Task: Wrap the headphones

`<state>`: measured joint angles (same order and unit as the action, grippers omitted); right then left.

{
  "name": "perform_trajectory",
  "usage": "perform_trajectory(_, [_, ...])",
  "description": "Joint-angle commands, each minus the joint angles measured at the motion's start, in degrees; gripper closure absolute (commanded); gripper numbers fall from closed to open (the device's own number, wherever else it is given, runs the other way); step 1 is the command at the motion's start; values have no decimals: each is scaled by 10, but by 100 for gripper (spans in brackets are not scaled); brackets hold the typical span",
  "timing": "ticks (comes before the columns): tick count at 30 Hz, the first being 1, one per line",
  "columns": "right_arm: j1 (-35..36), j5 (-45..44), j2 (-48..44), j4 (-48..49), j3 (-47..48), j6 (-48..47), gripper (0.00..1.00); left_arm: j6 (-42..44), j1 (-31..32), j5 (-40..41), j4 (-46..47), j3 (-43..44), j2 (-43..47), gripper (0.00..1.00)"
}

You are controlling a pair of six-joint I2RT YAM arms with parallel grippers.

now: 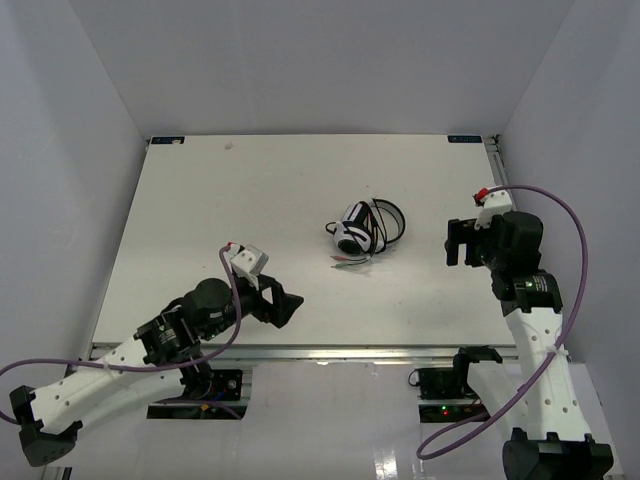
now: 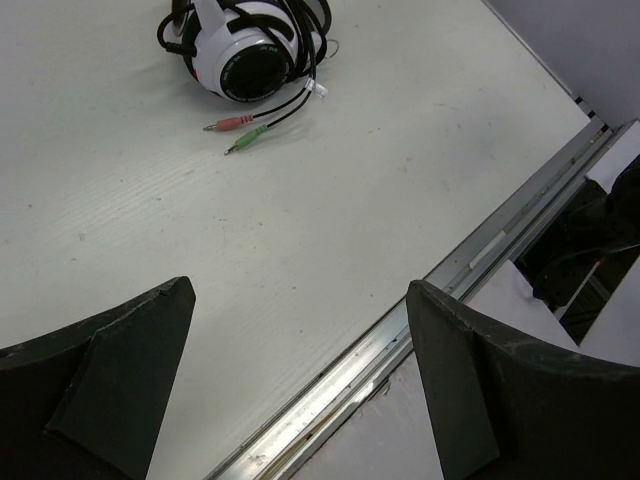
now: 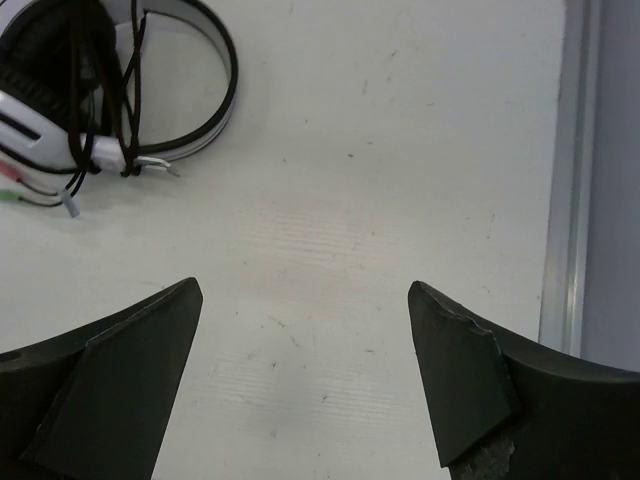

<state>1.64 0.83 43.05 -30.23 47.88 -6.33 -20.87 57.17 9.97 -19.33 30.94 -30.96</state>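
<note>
The white-and-black headphones (image 1: 364,228) lie folded in the middle of the table, with the thin black cable wound around them. The pink and green plugs (image 1: 350,262) stick out on the near side. The headphones also show in the left wrist view (image 2: 250,45) with the plugs (image 2: 240,133), and in the right wrist view (image 3: 90,90). My left gripper (image 1: 285,308) is open and empty near the table's front edge, left of the headphones. My right gripper (image 1: 458,243) is open and empty to their right.
The table's metal front rail (image 2: 420,320) runs under my left gripper. A metal rail edges the table on the right (image 3: 568,180). Purple arm cables (image 1: 578,260) loop off both arms. White walls enclose the table on three sides.
</note>
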Motion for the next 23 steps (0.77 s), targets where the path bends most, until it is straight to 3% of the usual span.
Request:
perform_trajectory(1, [-34, 119, -11, -70, 7, -89, 10, 8, 1, 7, -3, -1, 36, 2])
perform_trajectory(23, [-61, 159, -3, -44, 11, -77, 10, 9, 1, 0, -10, 3, 25, 2])
